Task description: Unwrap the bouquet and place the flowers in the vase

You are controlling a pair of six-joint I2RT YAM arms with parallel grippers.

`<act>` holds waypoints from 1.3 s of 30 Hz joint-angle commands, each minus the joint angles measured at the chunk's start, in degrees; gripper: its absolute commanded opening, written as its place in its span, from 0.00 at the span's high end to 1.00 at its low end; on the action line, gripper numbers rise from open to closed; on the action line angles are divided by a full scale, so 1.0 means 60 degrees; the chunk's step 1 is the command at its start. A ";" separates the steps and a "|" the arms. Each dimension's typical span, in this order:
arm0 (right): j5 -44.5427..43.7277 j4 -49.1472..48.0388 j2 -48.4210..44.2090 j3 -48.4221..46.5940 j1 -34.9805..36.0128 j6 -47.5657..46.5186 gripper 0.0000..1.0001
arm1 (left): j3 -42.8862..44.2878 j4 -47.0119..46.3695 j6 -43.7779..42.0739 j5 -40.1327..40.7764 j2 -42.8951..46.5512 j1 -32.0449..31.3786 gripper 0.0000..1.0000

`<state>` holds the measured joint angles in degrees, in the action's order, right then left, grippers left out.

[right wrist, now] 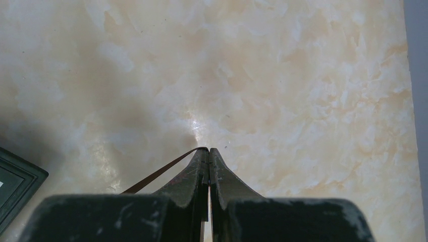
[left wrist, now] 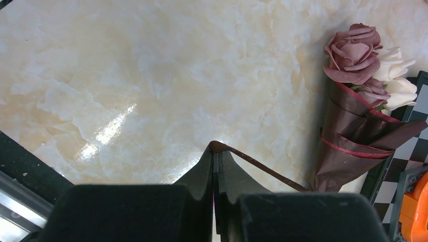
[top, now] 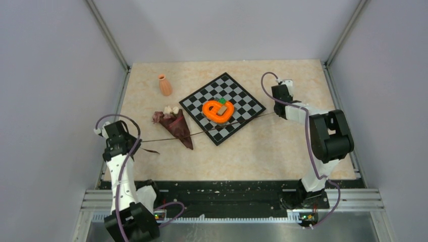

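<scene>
We are on the unwrapping step. Our left gripper (left wrist: 216,149) is pressed together on one end of the thin dark ribbon (top: 252,118), and our right gripper (right wrist: 208,150) is pinching the other end, so the ribbon is running as a taut line from the left of the top view to the right.

The bouquet (top: 176,127) is lying on the table (top: 282,151) at centre left of the top view, with its mouth pointing to the upper left, and the ribbon is crossing its lower part. The flowers (left wrist: 356,53), mauve and cream roses, are sitting inside the brown wrap. We cannot tell whether the tie is already loose.

The vase (top: 165,84) is standing upright above the bouquet, well apart from it. To the right, a checkered board (top: 242,96) is carrying an orange heart-shaped piece (top: 218,112).

As we are judging it, the next move calls for opening both grippers to let go of the ribbon. After that we would be dropping the ribbon and opening the wrap without dragging the bouquet toward the board. The ribbon is passing over the near corner of the board, so catching there is a risk.

We are finding no brands, labels or readable writing anywhere.
</scene>
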<state>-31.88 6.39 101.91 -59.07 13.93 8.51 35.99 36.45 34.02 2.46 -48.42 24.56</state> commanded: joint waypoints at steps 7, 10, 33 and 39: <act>-0.0195 -0.0208 0.0158 -0.0410 -0.0250 -0.0098 1.00 | 0.0510 0.0034 -0.0359 0.0133 -0.0065 0.0360 1.00; -0.0190 -0.0216 0.0154 -0.0409 -0.0283 -0.0093 1.00 | 0.0533 0.0052 -0.0422 0.0118 -0.0059 0.0465 1.00; 0.1159 -0.0028 -0.0454 -0.0632 -0.0312 -0.0243 0.46 | 0.0896 0.0019 -0.1492 -0.1355 0.0200 0.0681 0.31; 0.1365 0.0008 -0.0958 -0.0586 -0.0300 -0.0230 0.28 | 0.1064 -0.0118 -0.1945 -0.2878 0.0089 0.0677 0.15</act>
<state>-25.30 7.07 100.92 -60.45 12.84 7.46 39.83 37.30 25.28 -7.07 -48.01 28.25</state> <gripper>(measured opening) 0.685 0.808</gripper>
